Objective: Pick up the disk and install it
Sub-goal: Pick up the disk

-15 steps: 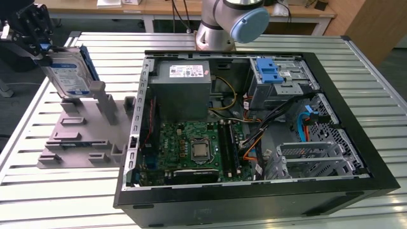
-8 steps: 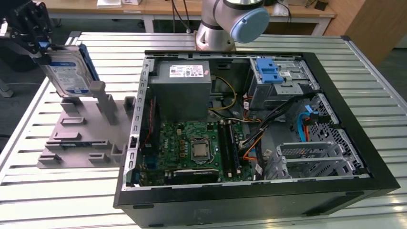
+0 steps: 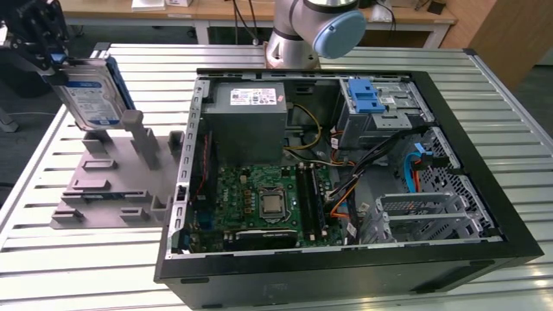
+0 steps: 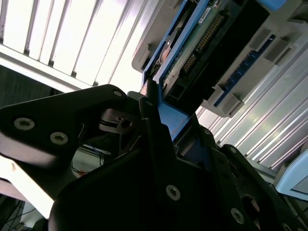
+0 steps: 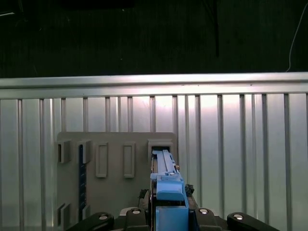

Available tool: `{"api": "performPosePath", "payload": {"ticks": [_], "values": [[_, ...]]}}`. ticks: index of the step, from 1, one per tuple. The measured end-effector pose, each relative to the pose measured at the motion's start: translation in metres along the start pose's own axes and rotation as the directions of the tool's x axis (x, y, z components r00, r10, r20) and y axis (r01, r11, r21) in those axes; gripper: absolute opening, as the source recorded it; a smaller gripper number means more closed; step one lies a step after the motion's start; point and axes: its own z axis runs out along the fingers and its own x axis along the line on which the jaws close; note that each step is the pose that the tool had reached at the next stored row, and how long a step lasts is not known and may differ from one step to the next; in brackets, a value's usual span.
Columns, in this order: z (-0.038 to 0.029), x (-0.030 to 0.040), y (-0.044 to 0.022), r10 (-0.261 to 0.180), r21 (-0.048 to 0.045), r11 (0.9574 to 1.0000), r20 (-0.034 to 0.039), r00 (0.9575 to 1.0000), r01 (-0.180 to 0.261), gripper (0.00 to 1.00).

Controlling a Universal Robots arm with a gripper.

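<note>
Hand clenched on the upper edge of the disk, holding it upright over the slotted grey rack on the worktop, beside the open computer case; the vertical grip apparently matches the rack's vertical slot.

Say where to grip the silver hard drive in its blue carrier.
Clamp the silver-grey hard drive in its blue plastic carrier across its flat faces at the upper end, from above, as the black gripper does: it hangs upright, both faces free.
</note>
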Motion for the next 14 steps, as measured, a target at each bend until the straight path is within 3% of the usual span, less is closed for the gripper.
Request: {"api": "performPosePath", "payload": {"ticks": [14], "values": [[-0.0085,0.0,0.0,0.0,0.0,1.0,0.0,1.0,0.0,0.36]]}}
